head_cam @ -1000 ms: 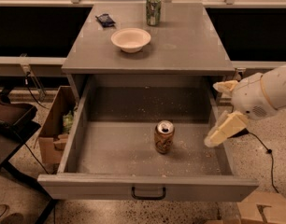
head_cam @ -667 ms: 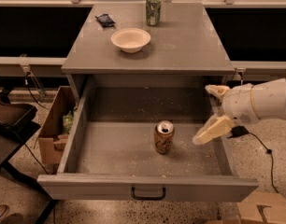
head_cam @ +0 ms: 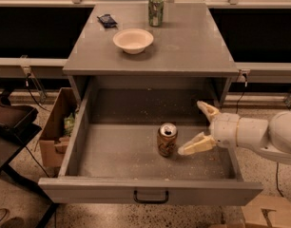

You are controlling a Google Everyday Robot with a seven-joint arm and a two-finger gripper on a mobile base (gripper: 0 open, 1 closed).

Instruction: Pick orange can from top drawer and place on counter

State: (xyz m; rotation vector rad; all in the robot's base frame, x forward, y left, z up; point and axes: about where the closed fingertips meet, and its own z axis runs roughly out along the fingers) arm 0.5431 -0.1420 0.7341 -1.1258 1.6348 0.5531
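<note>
**Gripper closes in on the can, jaws spread, nothing gripped yet**

The orange can [head_cam: 167,139] is seen standing upright on the crumb-speckled floor of the top drawer [head_cam: 150,191], near the middle and slightly toward the front. The drawer is pulled fully out. Over the last second the can has not shifted. The gripper [head_cam: 190,127] has been brought in from the drawer's right-hand edge and now sits inside the drawer, to the right of the can. Its fingers are spread wide. The lower finger [head_cam: 195,146] reaches to just beside the can's right side, and whether it touches cannot be told. The upper finger is angled back toward the drawer's rear, well apart from the can.

From this it is judged that the approach is nearly finished but the grasp has not begun — the can is not yet between the fingers. The gripper would need to be carried further left before it is closed. A sideways nudge from the lower finger could tip the can over.

The counter [head_cam: 193,46] above is partly taken up by a pale bowl [head_cam: 133,40], a green and white can [head_cam: 156,11] and a dark packet [head_cam: 106,20]. Its right half is bare, so room for the placement is available.

No brand or lettering can be read. Only pale mottled marks and a silver top are made out on the orange can, and the other can's print is not legible.
</note>
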